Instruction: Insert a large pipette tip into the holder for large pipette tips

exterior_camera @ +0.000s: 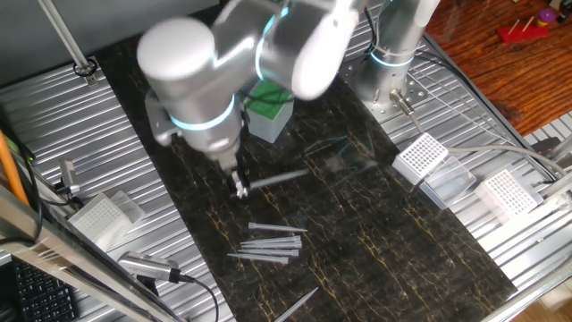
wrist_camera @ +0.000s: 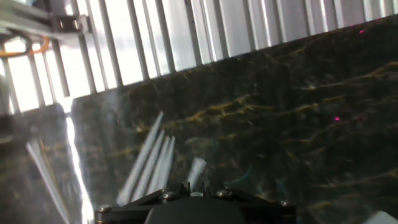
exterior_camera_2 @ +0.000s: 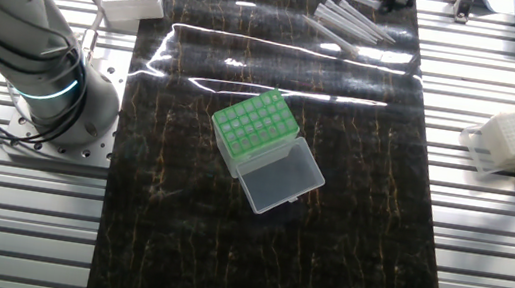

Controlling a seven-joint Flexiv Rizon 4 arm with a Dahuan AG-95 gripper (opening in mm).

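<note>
Nearest the hand camera, a large pipette tip (exterior_camera: pixel 279 179) is apparently pinched in the gripper (exterior_camera: pixel 241 186) and should be uprighted squarely over the green-topped holder (exterior_camera_2: pixel 256 129).

Loose pipette tips (wrist_camera: pixel 149 163) on dark marbled mat (wrist_camera: pixel 298 106); ribbed metal table (wrist_camera: pixel 186 37) beyond

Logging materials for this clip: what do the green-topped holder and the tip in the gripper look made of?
The holder: likely plastic, with an opaque bright green perforated top, translucent bluish body and clear glossy lid. The large pipette tip in the gripper: probably translucent grey-white plastic; blur hides its finish.
</note>
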